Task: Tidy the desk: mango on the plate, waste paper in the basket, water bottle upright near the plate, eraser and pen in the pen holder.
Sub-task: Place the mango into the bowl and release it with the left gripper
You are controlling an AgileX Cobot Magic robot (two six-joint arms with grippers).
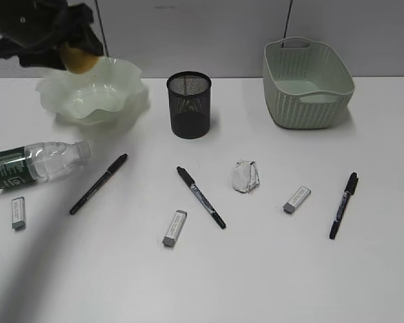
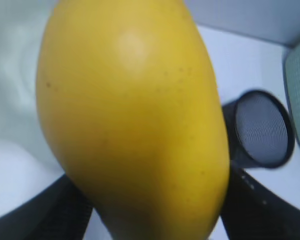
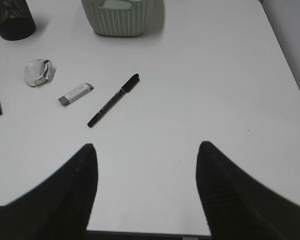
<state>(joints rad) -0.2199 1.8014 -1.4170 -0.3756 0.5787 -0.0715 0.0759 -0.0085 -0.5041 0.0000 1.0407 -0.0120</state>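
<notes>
The mango [image 2: 135,120] fills almost the whole left wrist view, so near the lens that its smooth yellow skin is a little blurred; the dark fingers [image 2: 255,205] of the left gripper [image 2: 150,220] press on it from both sides low in the picture. From outside, the fruit [image 1: 79,60] hangs at the back left edge of the plate [image 1: 114,101], above the wavy rim, not yet lying in the dish. I judge it firm but heavy for its size, and the skin looks slippery — a grip across the thick middle is safer than near a narrow end, where it could slide out. It should be lowered close to the plate before release, because the thin dish seems light and may tip. The right gripper [image 3: 146,167] is spread wide and empty above the bare desk [image 3: 215,90], well apart from a pen [image 3: 113,100], an eraser [image 3: 76,93] and the waste paper [image 3: 39,72].
</notes>
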